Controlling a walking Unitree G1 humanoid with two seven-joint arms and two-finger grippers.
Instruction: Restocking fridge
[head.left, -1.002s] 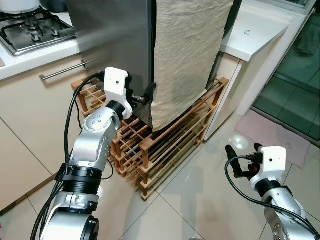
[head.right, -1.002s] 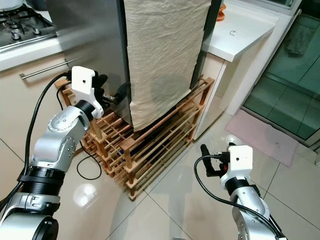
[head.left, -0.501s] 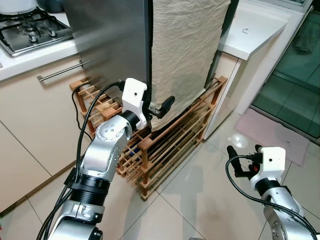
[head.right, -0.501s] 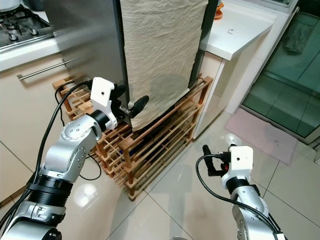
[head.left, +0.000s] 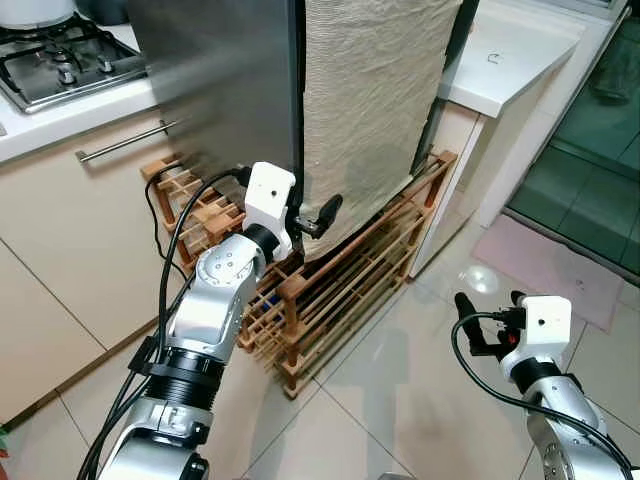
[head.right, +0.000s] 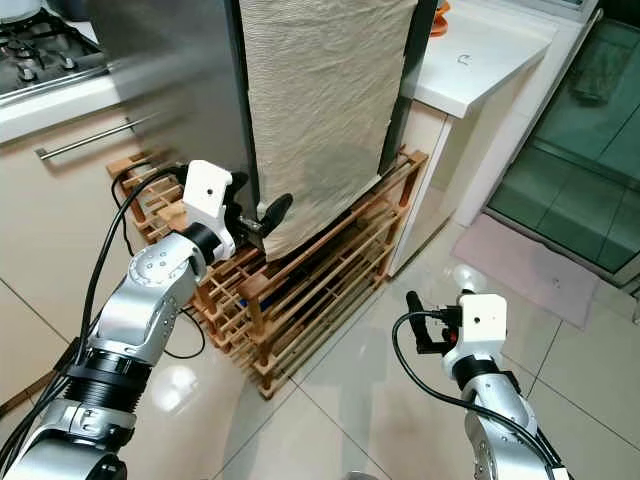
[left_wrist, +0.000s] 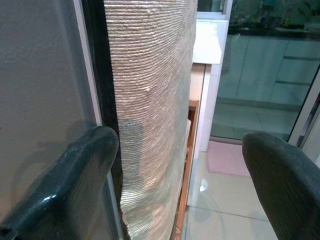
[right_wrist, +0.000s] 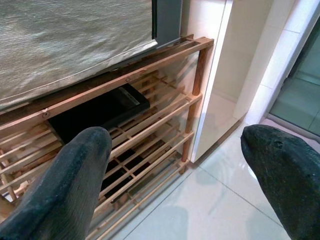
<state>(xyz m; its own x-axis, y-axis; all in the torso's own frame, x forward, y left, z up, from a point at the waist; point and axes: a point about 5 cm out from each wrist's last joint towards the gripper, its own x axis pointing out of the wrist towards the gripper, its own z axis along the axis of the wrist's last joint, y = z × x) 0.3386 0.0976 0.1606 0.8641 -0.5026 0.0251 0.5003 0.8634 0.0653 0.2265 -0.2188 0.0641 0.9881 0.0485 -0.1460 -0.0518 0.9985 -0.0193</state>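
The steel fridge (head.left: 220, 90) stands on a wooden rack (head.left: 340, 290). A beige cloth (head.left: 370, 100) hangs down its front. My left gripper (head.left: 315, 218) is open at the fridge's lower front corner, where the steel side meets the cloth. In the left wrist view its fingers (left_wrist: 75, 185) are spread wide, with the dark door edge and the cloth (left_wrist: 150, 100) ahead of them. My right gripper (head.left: 488, 312) hangs open low over the tiled floor, right of the rack. In its wrist view the fingers (right_wrist: 75, 180) frame the rack (right_wrist: 195, 95) and a flat black object (right_wrist: 100, 112) on a shelf.
A gas hob (head.left: 60, 60) and a cabinet with a bar handle (head.left: 125, 140) lie to the left. A white counter (head.left: 510, 60) stands right of the fridge. A pink mat (head.left: 545, 265) lies before a glass door. Black cables trail by the rack's left side.
My left gripper has swung from the fridge's steel side round to the front corner by the cloth. The right arm has barely moved.
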